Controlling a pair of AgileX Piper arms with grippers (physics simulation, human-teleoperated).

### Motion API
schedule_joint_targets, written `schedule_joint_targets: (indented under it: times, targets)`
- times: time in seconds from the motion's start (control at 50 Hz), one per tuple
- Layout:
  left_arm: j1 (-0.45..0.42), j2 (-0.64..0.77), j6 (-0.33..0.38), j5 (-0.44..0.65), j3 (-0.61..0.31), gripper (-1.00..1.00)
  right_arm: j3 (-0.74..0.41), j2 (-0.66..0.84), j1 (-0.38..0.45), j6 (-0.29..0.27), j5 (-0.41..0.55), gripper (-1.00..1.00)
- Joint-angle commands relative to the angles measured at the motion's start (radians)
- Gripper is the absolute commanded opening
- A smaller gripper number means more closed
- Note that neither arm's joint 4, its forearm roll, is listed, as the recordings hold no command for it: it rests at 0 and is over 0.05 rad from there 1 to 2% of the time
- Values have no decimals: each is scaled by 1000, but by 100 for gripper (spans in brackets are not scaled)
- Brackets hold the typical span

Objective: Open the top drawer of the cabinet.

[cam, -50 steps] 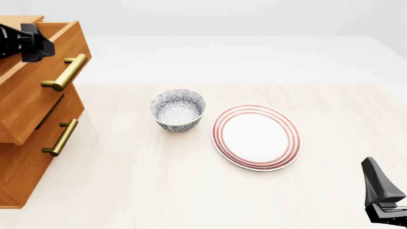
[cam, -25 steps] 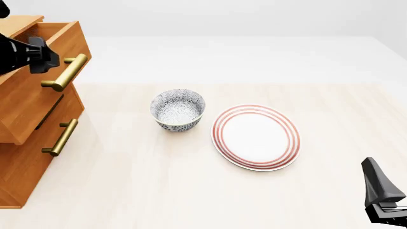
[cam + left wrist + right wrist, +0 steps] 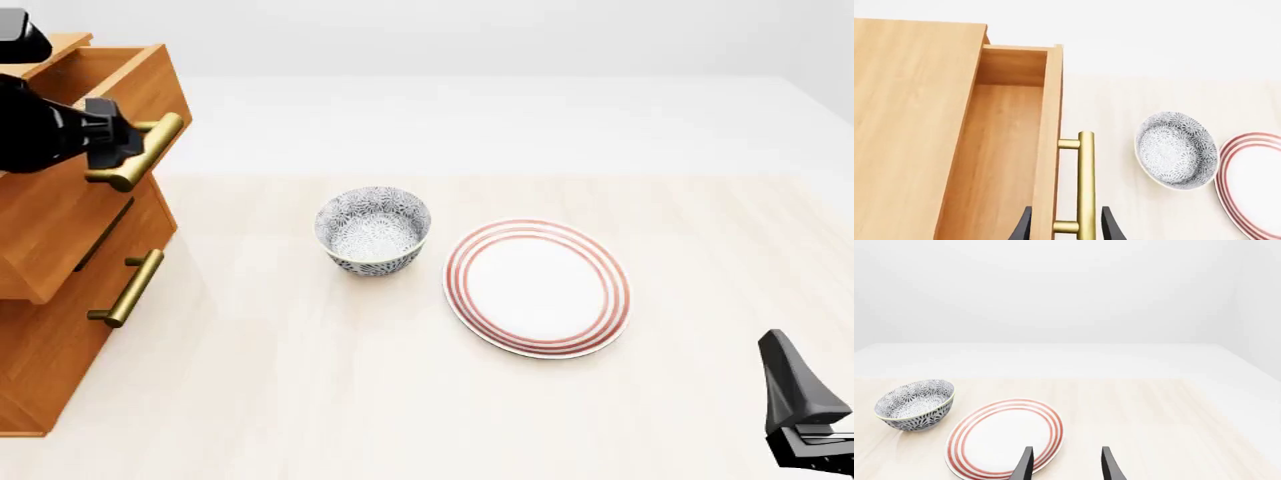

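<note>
1. The cabinet (image 3: 60, 300) stands at the left edge of the front view. Its top drawer (image 3: 80, 190) is already pulled well out and overhangs the one drawer below, with the inside bare in the left wrist view.
2. The left gripper (image 3: 127, 140) sits at the upper left of the front view, right at the handle (image 3: 140, 150). In the wrist view its two finger tips stand apart on either side of the front panel and the brass bar, so it is spread, not clenched. No contact with the bar is visible.
3. Risk: if the arm pulls from here without clamping, the fingers would likely slide off the bar and the drawer would stay where it is.
4. Risk: one finger (image 3: 1022, 227) seems to sit on the inner side of the drawer front. Closing there could pinch wood rather than the handle alone, giving a skewed pull that jams the drawer on its runners.
5. Risk: the drawer looks only partly open, but a further hard pull might drag or tip the whole cabinet toward the bowl (image 3: 374, 230) and plate (image 3: 537, 287), which lie nearby at centre frame.
6. The right gripper (image 3: 1065, 465) hangs at the lower right with its fingers apart and nothing between them, well away from the cabinet, so it poses little hazard.
</note>
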Motion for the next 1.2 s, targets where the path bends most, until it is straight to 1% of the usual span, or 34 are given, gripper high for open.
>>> schedule_joint_targets:
  times: [0.02, 0.1, 0.16, 0.18, 0.34, 0.54, 0.84, 1.2]
  targets:
    - [-36, 15, -24, -4, 6, 100, 0, -2, 0, 1, 2, 100]
    - [-87, 21, -33, 10, -2, 100, 0, -2, 0, 0, 2, 100]
    - [-89, 19, -30, 18, -6, 100, 0, -2, 0, 0, 2, 100]
    - [-105, 20, -31, 26, -11, 100, 0, -2, 0, 1, 2, 100]
    - [-141, 20, -26, 32, -14, 100, 0, -2, 0, 1, 2, 100]
    - [-152, 2, -22, 30, 10, 100, 0, -2, 0, 0, 2, 100]
    - [-184, 5, -4, 41, 0, 100, 0, -2, 0, 0, 2, 100]
    - [-240, 29, -7, 46, -15, 100, 0, -2, 0, 1, 2, 100]
